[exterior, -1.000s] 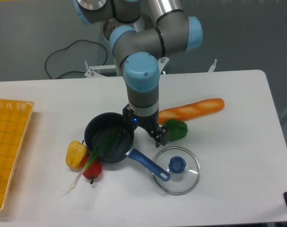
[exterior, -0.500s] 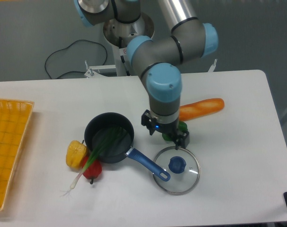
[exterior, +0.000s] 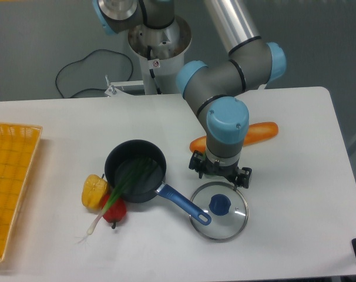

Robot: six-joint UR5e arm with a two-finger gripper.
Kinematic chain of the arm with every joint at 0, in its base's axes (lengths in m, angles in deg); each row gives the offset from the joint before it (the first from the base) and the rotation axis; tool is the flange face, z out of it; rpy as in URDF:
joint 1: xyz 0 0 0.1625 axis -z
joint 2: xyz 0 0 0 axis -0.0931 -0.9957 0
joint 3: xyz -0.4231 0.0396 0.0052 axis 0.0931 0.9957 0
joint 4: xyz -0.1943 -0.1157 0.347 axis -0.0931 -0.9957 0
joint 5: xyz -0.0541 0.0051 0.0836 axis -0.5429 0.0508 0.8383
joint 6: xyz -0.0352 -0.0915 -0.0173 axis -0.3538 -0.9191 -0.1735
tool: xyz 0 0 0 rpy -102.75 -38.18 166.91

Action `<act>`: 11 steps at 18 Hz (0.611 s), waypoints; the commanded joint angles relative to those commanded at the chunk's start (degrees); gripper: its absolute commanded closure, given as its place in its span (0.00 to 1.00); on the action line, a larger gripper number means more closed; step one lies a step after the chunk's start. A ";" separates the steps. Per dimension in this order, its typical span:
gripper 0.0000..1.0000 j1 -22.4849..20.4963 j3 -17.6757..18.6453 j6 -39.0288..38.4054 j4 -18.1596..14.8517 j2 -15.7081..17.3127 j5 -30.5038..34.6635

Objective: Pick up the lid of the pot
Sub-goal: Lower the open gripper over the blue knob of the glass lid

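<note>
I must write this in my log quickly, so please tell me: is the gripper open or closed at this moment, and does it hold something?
Gripper: open, fingers apart, holding nothing; the lid is not in its grip.

Shows no readable text, label, brand, number or sign.
</note>
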 joint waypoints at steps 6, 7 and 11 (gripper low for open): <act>0.00 0.17 -1.14 -6.85 4.05 -3.34 -0.09; 0.00 0.17 -1.49 -7.20 4.05 -3.60 -0.09; 0.00 0.17 -2.81 -7.65 4.23 -5.18 -0.61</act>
